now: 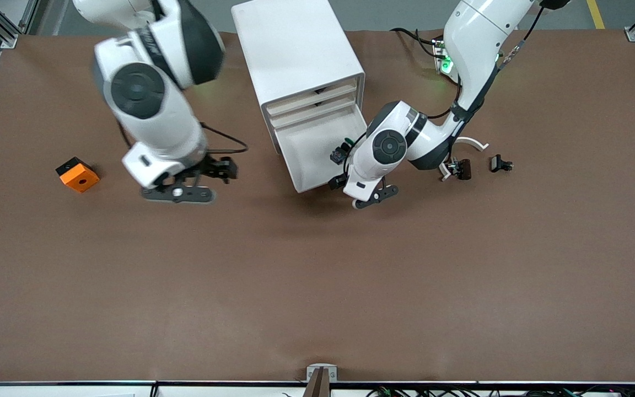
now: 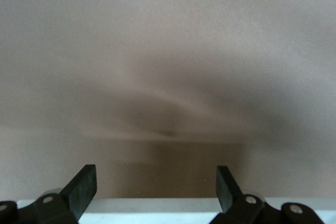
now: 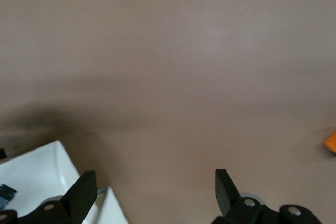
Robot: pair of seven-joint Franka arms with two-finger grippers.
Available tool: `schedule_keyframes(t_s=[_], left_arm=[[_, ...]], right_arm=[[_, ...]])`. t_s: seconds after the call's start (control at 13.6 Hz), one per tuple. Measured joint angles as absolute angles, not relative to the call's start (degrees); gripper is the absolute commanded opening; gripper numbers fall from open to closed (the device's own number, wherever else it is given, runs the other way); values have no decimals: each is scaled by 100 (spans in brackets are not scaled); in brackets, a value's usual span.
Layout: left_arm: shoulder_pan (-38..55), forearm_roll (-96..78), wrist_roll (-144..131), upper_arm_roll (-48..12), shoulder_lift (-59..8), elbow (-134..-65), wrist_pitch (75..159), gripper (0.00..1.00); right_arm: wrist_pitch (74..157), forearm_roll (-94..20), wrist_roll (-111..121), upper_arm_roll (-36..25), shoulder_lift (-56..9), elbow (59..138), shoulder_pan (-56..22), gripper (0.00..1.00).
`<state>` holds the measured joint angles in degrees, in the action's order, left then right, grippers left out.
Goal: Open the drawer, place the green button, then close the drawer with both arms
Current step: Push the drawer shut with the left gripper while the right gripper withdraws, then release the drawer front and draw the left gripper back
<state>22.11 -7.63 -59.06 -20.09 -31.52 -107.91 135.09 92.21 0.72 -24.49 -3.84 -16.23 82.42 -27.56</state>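
— So, where is the left gripper (image 1: 341,181)?

— Low in the middle of the frame, right by the front corner of the drawer (image 1: 309,162). Its fingers (image 2: 81,188) are spread wide, with nothing between them.

— And the right gripper (image 1: 221,170)?

— It hangs over the bare table (image 1: 317,286), well apart from the drawer, toward the right arm's end. It is spread wide and empty too. That arm is moving.

— Where is the button (image 1: 340,154)?

— I think it is the tiny dark thing lying in the drawer, by the side wall toward the left arm's end. The right wrist view shows a small blue bit in the white tray as well. In the frame it sits just above the left gripper, and no finger holds it.

— Is the drawer shut?

— No. It sticks out of the cabinet (image 1: 295,49). Its long side runs from the middle of the frame up to the cabinet at the top middle.

— What comes next?

— My guess is a push to shut it. The drawer's front is just beside the left gripper, so the left arm is nearer. The push would go up the frame, toward the cabinet.
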Motion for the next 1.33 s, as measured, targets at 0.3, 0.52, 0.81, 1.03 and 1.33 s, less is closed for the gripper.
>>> schedule_keyframes(t_s=[0.3, 0.52, 0.81, 1.03, 1.33], left_arm=[[2240, -1322, -6097, -2208, -3163, -10843, 13506, 100], [2357, -1515, -6406, -2284, -3215, -10888, 13503, 100], [2410, -1794, -6650, -2411, -3361, -10894, 13504, 100], [2467, -2028, -6697, -2492, -3394, -10896, 13451, 100], [2755, -2041, -7024, -2525, -3400, -10896, 13386, 100]], right_arm=[[8745, 26, -1045, -392, -1211, 8238, -1597, 100], [8536, 13, -175, -391, -1020, 8239, -853, 100], [8338, 11, 245, -382, -925, 8240, -287, 100], [8299, 11, 389, -380, -926, 8278, -117, 100], [8299, 11, 415, -378, -926, 8320, -6, 100]])
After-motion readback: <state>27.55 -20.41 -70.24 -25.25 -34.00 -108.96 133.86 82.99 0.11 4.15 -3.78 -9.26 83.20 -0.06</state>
